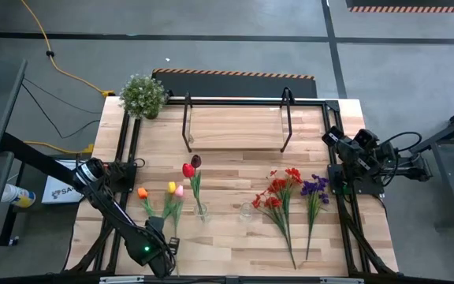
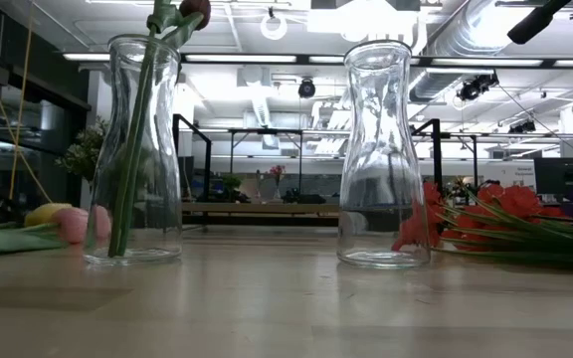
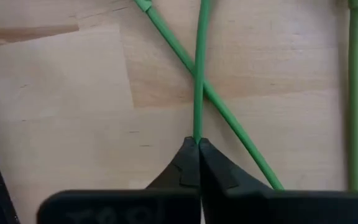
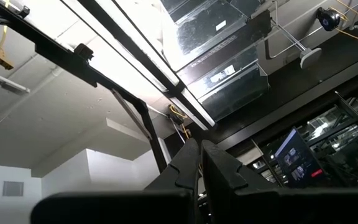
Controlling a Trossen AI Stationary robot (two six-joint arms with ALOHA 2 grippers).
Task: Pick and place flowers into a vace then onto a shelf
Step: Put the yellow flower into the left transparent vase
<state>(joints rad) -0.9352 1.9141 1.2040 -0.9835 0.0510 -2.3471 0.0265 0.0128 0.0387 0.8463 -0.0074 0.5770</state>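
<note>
Orange [image 1: 142, 192], yellow [image 1: 172, 187] and pink [image 1: 179, 191] tulips lie on the table, their stems running toward the near edge. My left gripper [image 1: 172, 241] stands over those stem ends, pointing down, shut on one green stem [image 3: 199, 74] that crosses another [image 3: 229, 118]. One glass vase [image 2: 132, 149] holds a red and a maroon tulip [image 1: 191, 166]; a second vase [image 2: 384, 149] is empty. Red sprays [image 1: 278, 193] and purple sprays [image 1: 315, 187] lie at the right. The shelf [image 1: 235, 126] stands at the far side. My right gripper [image 4: 201, 144] is shut and raised at the table's right edge. My left gripper pinches a tulip's green stem [image 3: 197, 132] between its two fingertips, near the stem's lower end. The fingers come from above, pointing down. The stem lies flat on the table, running away from the fingers and crossing over another stem. The gripped stem belongs to the yellow tulip.
A bushy potted plant [image 1: 143, 95] stands at the far left corner beside the shelf. A third stem [image 3: 355, 93] lies close by the gripped one. Bare wood lies between the two vases and the near edge.
</note>
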